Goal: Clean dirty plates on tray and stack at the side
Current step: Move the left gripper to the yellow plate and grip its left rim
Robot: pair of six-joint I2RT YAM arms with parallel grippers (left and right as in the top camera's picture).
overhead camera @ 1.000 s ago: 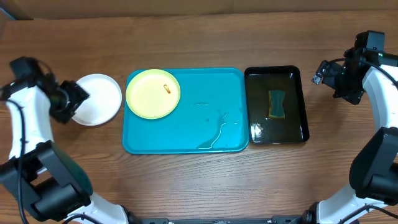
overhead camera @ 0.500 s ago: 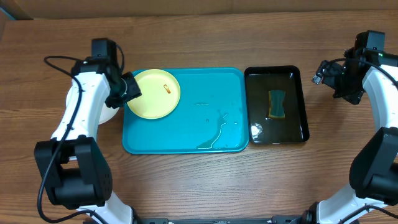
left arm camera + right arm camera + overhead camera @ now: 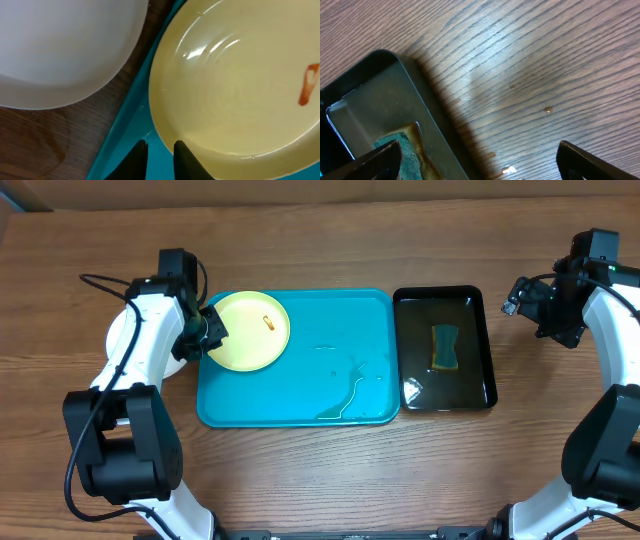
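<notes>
Claw [image 3: 159, 156] (left, seemingly nearly closed) at yellow plate [image 3: 247, 330] rim, tray [image 3: 300, 408] edge.

Open turquoise tray [image 3: 300, 395] floor from 3 to 6 o'clock of the yellow-green plate [image 3: 247, 330]. Blocked at 9 o'clock: left gripper [image 3: 211, 330] and white plate [image 3: 65, 50] beside the rim. Black water tray [image 3: 444, 347] adjoining at 3 o'clock.

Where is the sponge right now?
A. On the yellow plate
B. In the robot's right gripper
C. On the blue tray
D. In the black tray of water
D: the sponge lies in the black tray of water, right of the blue tray; the yellow plate holds only a small red smear, and the right gripper holds nothing.
</notes>
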